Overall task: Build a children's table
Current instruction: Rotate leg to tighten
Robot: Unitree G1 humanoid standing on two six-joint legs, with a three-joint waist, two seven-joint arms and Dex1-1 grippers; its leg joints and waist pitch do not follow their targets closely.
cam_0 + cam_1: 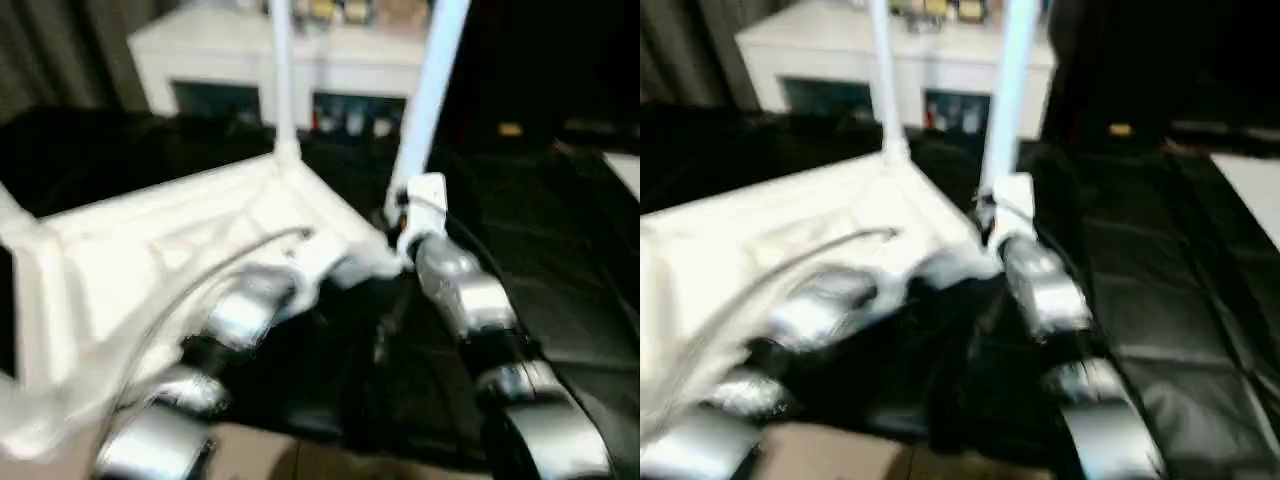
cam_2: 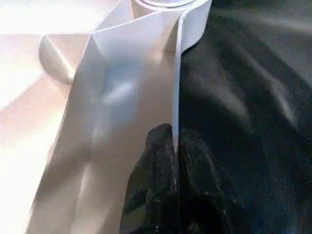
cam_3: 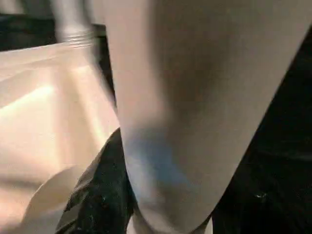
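The upturned tabletop [image 1: 150, 250] lies on black padding [image 1: 560, 250] at my ten o'clock, one leg [image 1: 281, 70] upright in its far corner. My left gripper [image 2: 174, 146] pinches its thin side wall near that edge. My right gripper [image 3: 146, 209] clasps a second leg [image 1: 432, 80] at one o'clock, open padding beyond at three.

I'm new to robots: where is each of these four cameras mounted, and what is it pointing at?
Left eye view: on the head, looking down at the upturned tabletop, both silver forearms showing.
Right eye view: same head, slightly to the side; same scene, cabinet behind.
Left wrist view: on the left arm, looking along black fingers at the tabletop's edge.
Right wrist view: on the right arm, filled by a leg.
Both eye views share the leg.
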